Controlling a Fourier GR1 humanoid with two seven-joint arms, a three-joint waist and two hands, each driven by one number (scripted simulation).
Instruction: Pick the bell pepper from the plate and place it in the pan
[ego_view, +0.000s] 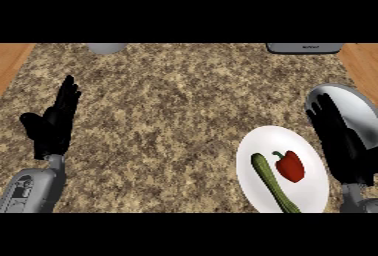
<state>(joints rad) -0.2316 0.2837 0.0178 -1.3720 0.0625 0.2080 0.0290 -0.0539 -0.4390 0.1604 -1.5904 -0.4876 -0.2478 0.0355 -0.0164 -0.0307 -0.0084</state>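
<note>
**Still on the plate: red pepper lies just left of the right robot hand**

Leftmost, well away from the white plate, the left robot hand stands near the view's left edge with its fingers straight and pointing up, holding nothing, its grey forearm coming in from the lower left corner. Between it and the plate stretches a broad run of speckled brown counter.

The plate sits toward the lower right of the counter. On the plate's left half lies a long green vegetable, slanting down toward the plate's lower edge. Just right of it, near the plate's middle, lies the red bell pepper, its dark stem at its upper left. The two look close together; whether they touch cannot be told.

Right of the plate, the right robot hand is stretched out with straight fingers pointing up the view, released and grasping nothing. It lies beside the plate's right rim, so the bell pepper is just to its left, apart from it, with a strip of bare white plate between them. The hand's fingers overlap the pan, a shiny grey round vessel above and to the right of the plate, at the counter's right edge.

Far above the plate, along the counter's back edge, a pale grey round object and a grey box-like object are partly cut off.
</note>
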